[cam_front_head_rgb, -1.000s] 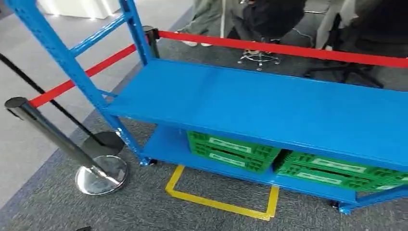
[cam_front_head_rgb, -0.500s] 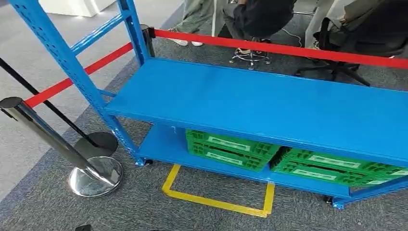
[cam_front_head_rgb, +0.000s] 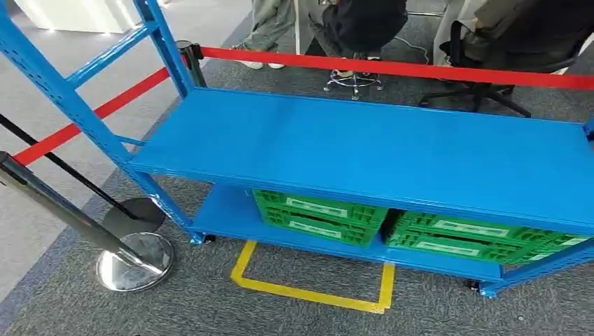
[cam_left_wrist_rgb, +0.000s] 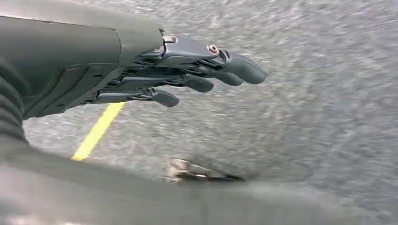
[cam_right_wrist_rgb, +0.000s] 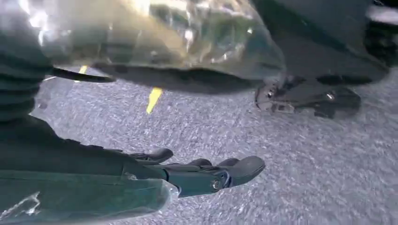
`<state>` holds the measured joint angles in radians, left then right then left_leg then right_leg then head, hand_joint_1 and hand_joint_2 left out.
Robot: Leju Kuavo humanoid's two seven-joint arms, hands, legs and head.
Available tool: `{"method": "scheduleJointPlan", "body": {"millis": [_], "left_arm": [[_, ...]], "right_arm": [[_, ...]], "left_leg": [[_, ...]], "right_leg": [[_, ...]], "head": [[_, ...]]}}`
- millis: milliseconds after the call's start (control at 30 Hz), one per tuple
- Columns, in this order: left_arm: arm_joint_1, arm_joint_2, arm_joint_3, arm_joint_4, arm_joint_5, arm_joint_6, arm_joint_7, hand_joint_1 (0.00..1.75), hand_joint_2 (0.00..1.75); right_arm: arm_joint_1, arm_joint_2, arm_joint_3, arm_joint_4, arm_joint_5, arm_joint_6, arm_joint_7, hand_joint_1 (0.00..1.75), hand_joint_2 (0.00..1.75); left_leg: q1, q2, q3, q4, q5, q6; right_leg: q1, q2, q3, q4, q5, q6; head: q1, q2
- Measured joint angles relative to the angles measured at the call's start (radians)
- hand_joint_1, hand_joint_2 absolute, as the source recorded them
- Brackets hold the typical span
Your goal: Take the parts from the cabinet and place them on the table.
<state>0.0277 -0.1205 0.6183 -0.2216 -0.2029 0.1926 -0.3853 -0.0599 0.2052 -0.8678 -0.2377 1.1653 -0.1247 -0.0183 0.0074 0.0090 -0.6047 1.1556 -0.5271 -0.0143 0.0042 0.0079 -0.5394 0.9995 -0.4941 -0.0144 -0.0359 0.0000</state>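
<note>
The blue cabinet rack [cam_front_head_rgb: 364,147] stands in front of me in the head view, its middle shelf bare. On its bottom shelf sit two stacks of green crates, one at the left [cam_front_head_rgb: 319,215] and one at the right [cam_front_head_rgb: 462,236]; what they hold is hidden. My left hand [cam_left_wrist_rgb: 187,70] hangs over grey carpet, fingers stretched out and apart, holding nothing. My right hand [cam_right_wrist_rgb: 206,173] also hangs over the carpet with its fingers extended and nothing in them.
A yellow tape rectangle [cam_front_head_rgb: 308,290] marks the carpet in front of the rack. A chrome stanchion [cam_front_head_rgb: 133,259] stands at the left, and a red belt [cam_front_head_rgb: 392,68] runs behind the rack. People sit on chairs [cam_front_head_rgb: 357,21] beyond the belt.
The camera has moved: the whole picture has slid left, so the rack's right end has come into view. Nothing on the rack has moved.
</note>
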Motion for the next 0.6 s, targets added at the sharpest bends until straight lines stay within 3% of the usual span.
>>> {"method": "scheduleJointPlan", "body": {"millis": [33,67,100,133,533,567,600], "left_arm": [[0.008,0.004,-0.012,0.0,0.005,-0.004,0.008,0.0,0.0],[0.015,0.003,-0.024,0.0,0.008,-0.01,0.016,0.0,0.0],[0.017,0.004,-0.039,0.001,0.013,-0.015,0.025,0.0,0.0],[0.022,0.005,-0.052,0.001,0.017,-0.017,0.035,0.0,0.0],[0.044,0.045,-0.219,-0.015,0.077,-0.072,0.142,0.0,0.0],[0.046,0.048,-0.232,-0.019,0.079,-0.075,0.151,0.0,0.0],[0.048,0.051,-0.247,-0.022,0.085,-0.08,0.16,0.0,0.0]], "right_arm": [[-0.001,-0.003,0.018,-0.008,-0.025,0.002,0.0,0.0,1.75],[-0.003,-0.011,0.036,-0.019,-0.051,0.004,0.0,0.0,1.75],[-0.005,-0.015,0.055,-0.026,-0.078,0.01,0.0,0.0,1.75],[-0.003,-0.023,0.073,-0.032,-0.105,0.013,0.001,0.0,1.75],[0.061,-0.072,0.309,-0.071,-0.436,0.047,0.005,0.0,1.75],[0.066,-0.077,0.328,-0.074,-0.463,0.051,0.005,0.0,0.0],[0.071,-0.082,0.349,-0.076,-0.493,0.053,0.006,0.0,0.0]], "left_leg": [[0.003,-0.002,0.041,-0.083,0.037,-0.005],[0.007,-0.006,0.067,-0.14,0.036,-0.024],[0.009,-0.011,0.072,-0.154,0.033,-0.025],[0.006,-0.011,0.069,-0.151,0.031,-0.005],[-0.007,-0.01,0.069,-0.15,0.031,0.005],[-0.007,-0.01,0.069,-0.15,0.031,0.005],[-0.007,-0.01,0.069,-0.15,0.031,0.005]], "right_leg": [[0.0,0.0,0.001,0.002,-0.001,-0.002],[0.012,0.002,-0.002,0.006,-0.004,-0.001],[0.016,0.004,-0.008,0.016,-0.012,-0.008],[0.017,0.004,-0.01,0.015,-0.009,-0.003],[0.005,0.004,-0.009,0.012,-0.007,0.008],[0.005,0.004,-0.009,0.012,-0.007,0.008],[0.005,0.004,-0.009,0.012,-0.007,0.008]], "head": [[0.0,0.0],[-0.002,0.0],[0.0,0.0],[0.004,0.0],[0.003,0.0],[0.003,0.0],[0.002,0.0]]}}
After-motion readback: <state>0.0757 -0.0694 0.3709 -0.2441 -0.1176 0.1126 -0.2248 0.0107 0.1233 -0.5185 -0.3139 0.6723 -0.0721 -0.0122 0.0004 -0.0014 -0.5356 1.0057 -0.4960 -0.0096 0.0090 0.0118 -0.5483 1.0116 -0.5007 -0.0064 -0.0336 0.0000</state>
